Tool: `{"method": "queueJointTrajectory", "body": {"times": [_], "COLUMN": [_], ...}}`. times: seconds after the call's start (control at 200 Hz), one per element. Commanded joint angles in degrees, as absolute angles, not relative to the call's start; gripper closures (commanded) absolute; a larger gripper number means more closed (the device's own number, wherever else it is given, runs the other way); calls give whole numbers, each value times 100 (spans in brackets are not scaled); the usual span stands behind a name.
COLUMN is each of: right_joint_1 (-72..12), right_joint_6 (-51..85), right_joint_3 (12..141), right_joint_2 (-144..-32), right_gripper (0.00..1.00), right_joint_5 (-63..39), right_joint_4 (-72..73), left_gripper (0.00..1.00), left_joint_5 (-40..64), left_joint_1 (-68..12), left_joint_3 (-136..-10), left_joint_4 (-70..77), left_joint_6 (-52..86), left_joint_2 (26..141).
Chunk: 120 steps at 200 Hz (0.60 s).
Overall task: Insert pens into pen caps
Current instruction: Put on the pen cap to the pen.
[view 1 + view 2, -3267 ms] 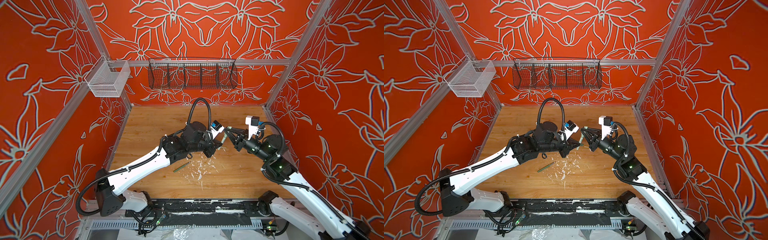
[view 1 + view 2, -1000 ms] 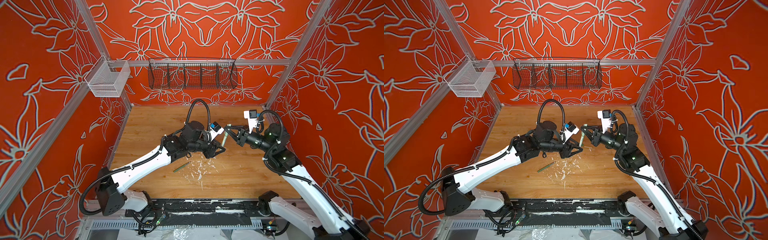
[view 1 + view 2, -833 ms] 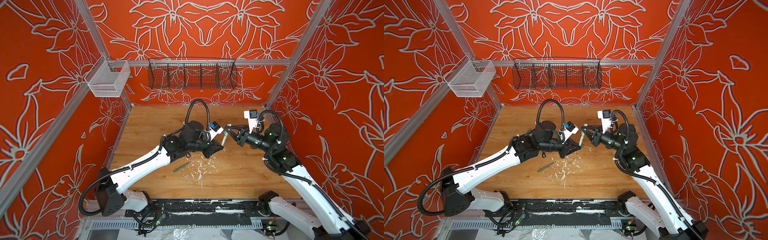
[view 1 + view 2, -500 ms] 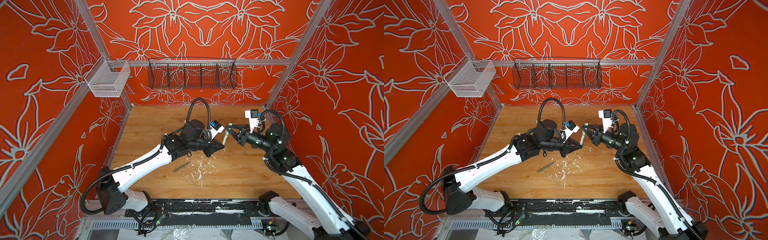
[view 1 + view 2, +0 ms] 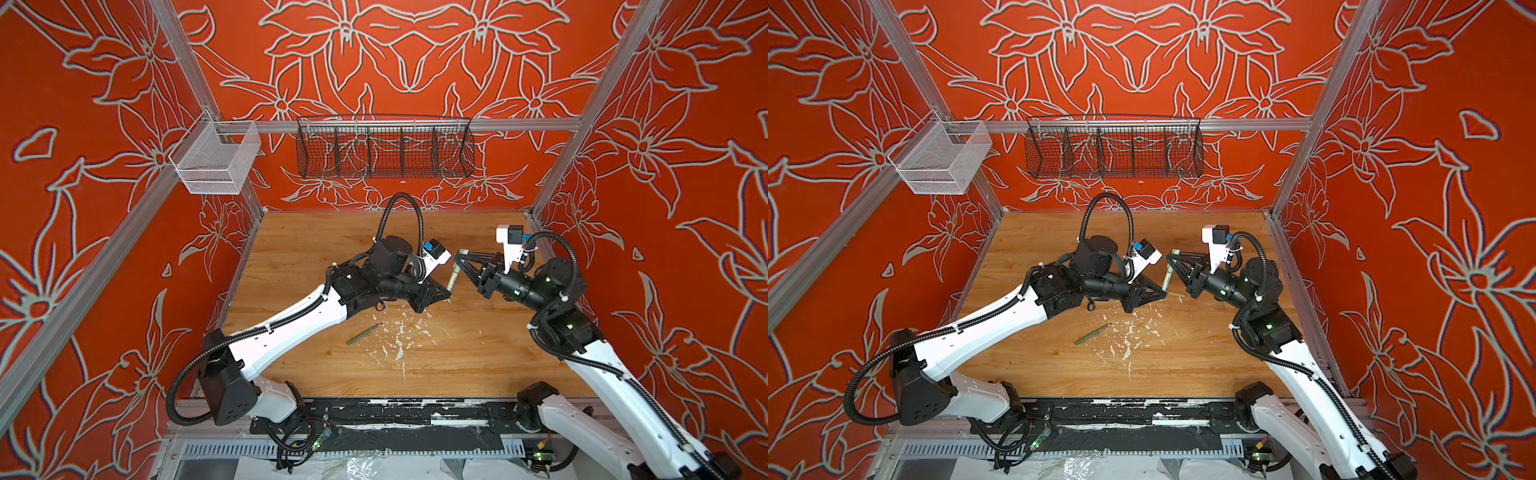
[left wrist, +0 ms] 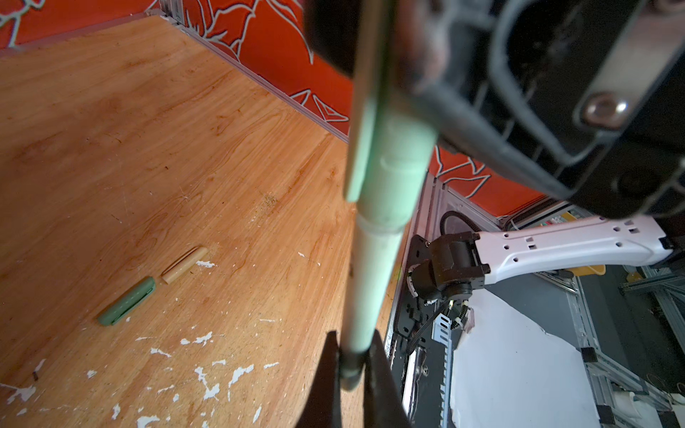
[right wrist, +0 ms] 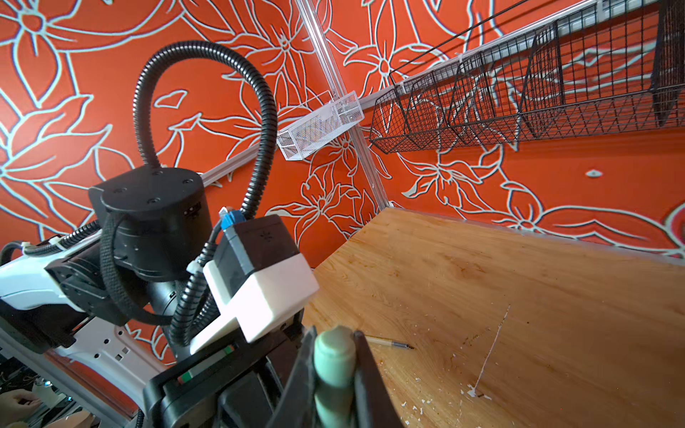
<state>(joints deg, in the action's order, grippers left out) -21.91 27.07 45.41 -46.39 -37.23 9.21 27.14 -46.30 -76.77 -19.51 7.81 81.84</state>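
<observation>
**Both top views:** the left gripper (image 5: 448, 293) is clamped on the lower end of the pale mint pen (image 5: 452, 277). The right gripper (image 5: 458, 257) is clamped on its mint cap (image 7: 333, 365), above.

**Left wrist view only:** a green cap (image 6: 126, 302) and a tan cap (image 6: 184, 265) lie on the table (image 6: 111, 148) beyond the left gripper.

**Right wrist view only:** a tan pen (image 7: 389, 344) lies just past the right gripper. A striped sticker (image 7: 207, 365) on the left gripper is probably a label, but it is unreadable.

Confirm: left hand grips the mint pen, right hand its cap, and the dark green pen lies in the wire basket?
Wrong on the dark green pen: it lies on the table, as both top views show. The rest holds: left hand on mint pen, right hand on its cap.
</observation>
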Motion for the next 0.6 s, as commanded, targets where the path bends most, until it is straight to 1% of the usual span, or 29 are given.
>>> {"method": "queueJointTrajectory", "body": {"times": [0.0, 0.075, 0.105, 0.135, 0.145, 0.195, 0.24, 0.26, 0.315, 0.36, 0.455, 0.49, 0.596], "right_joint_1": [-2413, -2408, -2410, -2401, -2400, -2388, -2381, -2382, -2373, -2364, -2343, -2323, -2256], "right_joint_6": [2576, 2500, 2490, 2496, 2503, 2530, 2584, 2636, 2814, 2878, 2792, 2680, 2136], "right_joint_3": [4180, 4361, 4484, 4618, 4661, 4939, 5137, 5204, 5387, 5562, 5924, 6083, 6684], "right_joint_2": [-4506, -4456, -4477, -4514, -4539, -4680, -4821, -4882, -5087, -5273, -5619, -5750, -6316], "right_gripper": [100, 100, 100, 100, 100, 100, 100, 100, 100, 100, 100, 100, 100], "right_joint_5": [-4289, -3944, -3750, -3606, -3552, -3395, -3382, -3391, -3419, -3443, -3465, -3437, -3300], "right_joint_4": [-65, -301, -377, -422, -433, -512, -456, -379, -183, -169, -350, -544, -1594], "left_gripper": [100, 100, 82, 60, 55, 48, 34, 26, 13, 8, 0, 3, 3], "left_joint_5": [2219, 2195, 2188, 2203, 2199, 2135, 2042, 1989, 1845, 1785, 1524, 1344, 805], "left_joint_1": [-4245, -4245, -4244, -4245, -4245, -4245, -4245, -4250, -4245, -4245, -4245, -4237, -4172], "left_joint_3": [-8272, -8443, -8440, -8398, -8379, -8244, -8068, -7998, -7792, -7633, -7378, -7325, -7185], "left_joint_4": [-689, -976, -1045, -1086, -1106, -1176, -1223, -1244, -1262, -1270, -1364, -1497, -1969], "left_joint_6": [1118, 1149, 1183, 1186, 1184, 1228, 1237, 1242, 1278, 1275, 1247, 1205, 1112], "left_joint_2": [8073, 8194, 8237, 8260, 8268, 8266, 8241, 8222, 8137, 8029, 7720, 7586, 7222]}}
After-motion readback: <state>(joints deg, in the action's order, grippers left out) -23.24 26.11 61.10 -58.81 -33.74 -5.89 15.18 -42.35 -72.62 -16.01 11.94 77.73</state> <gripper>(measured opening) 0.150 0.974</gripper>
